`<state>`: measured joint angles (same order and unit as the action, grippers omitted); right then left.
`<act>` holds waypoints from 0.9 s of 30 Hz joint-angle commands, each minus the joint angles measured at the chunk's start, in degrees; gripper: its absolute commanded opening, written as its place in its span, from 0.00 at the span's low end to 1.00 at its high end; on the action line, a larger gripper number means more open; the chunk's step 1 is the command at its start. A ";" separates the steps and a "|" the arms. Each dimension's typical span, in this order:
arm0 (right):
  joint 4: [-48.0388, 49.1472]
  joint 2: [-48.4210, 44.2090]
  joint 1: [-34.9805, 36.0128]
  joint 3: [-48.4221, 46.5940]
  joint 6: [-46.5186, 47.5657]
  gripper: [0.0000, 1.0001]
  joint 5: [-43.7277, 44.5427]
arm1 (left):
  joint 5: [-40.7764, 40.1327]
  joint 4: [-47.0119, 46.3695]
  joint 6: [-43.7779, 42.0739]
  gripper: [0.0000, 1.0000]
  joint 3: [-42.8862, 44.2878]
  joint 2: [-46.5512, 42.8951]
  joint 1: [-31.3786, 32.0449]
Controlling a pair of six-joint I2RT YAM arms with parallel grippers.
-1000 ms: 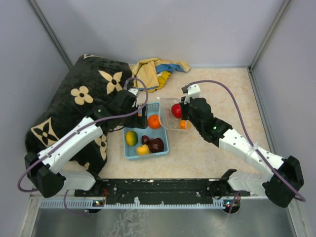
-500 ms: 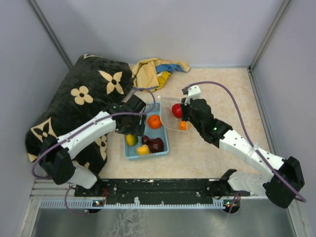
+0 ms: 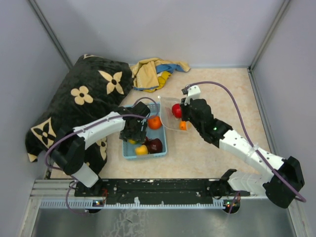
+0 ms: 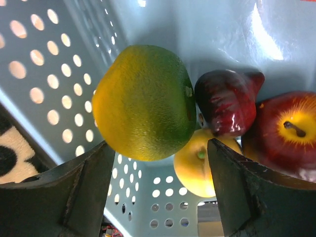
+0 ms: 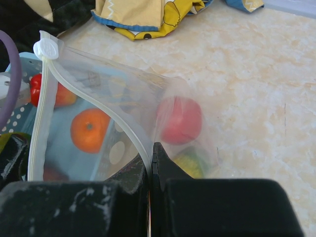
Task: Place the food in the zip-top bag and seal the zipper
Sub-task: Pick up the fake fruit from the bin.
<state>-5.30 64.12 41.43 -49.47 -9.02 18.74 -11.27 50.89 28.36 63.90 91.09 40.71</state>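
Down at the left, inside the light-blue perforated plastic basket [image 4: 59, 74], my left claw [image 4: 158, 148] stands wide open with nothing gripped. Its two black fingers flank a round yellow-green toy fruit [image 4: 143, 101] lying dead ahead between them. A dark maroon fruit [image 4: 227, 101], a small yellow one [image 4: 197, 168] and a red apple [image 4: 281, 131] crowd its right side. Just right of the basket, the clear, crinkly zip-top bag [image 5: 123, 94] sits on the beige surface [image 5: 256, 74], mouth toward the basket, a red fruit [image 5: 180, 118] already inside. My right claw [image 5: 150, 158] is pinched shut on its whitish zipper strip [image 5: 38, 113]. The left arm is the nearer one, I judge.
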 commanded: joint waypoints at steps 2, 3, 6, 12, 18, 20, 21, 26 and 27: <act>3.18 0.33 -0.64 -0.85 0.99 0.02 -0.17 | -0.14 -4.49 -0.61 0.81 -1.25 1.90 -0.52; 3.18 0.58 -0.69 -0.99 1.00 0.01 -0.40 | -0.56 -5.05 -0.88 0.81 -1.05 2.52 -0.80; 3.08 1.21 -0.74 -1.49 1.10 0.01 -0.96 | -1.81 -6.05 -1.90 0.81 -0.33 3.93 -1.90; 3.18 1.53 -0.90 -1.62 1.54 0.02 -1.10 | -1.94 -11.64 -2.72 0.83 -0.95 2.84 -6.23; 3.20 1.32 -0.91 -1.42 1.16 0.02 -1.03 | 0.00 -15.69 -1.33 0.82 -1.86 3.11 -7.68; 2.97 1.19 -0.91 -1.42 1.11 0.02 -1.08 | 0.52 -15.82 -1.12 0.81 -2.21 3.48 -7.73; 2.89 1.17 -0.91 -1.39 1.17 0.01 -1.05 | 0.68 -16.01 -1.07 0.81 -2.57 3.44 -7.75; 2.77 1.19 -0.98 -1.39 1.23 0.02 -0.97 | 1.76 -16.12 -0.76 0.74 -4.05 2.51 -7.76; 2.83 1.22 -0.95 -1.35 1.13 0.01 -1.09 | 1.73 -15.95 -0.61 0.71 -4.30 2.11 -7.75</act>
<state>-5.19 65.73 41.08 -49.47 -8.08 17.69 -10.83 35.88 27.14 60.84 94.76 33.10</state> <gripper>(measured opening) 0.014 0.750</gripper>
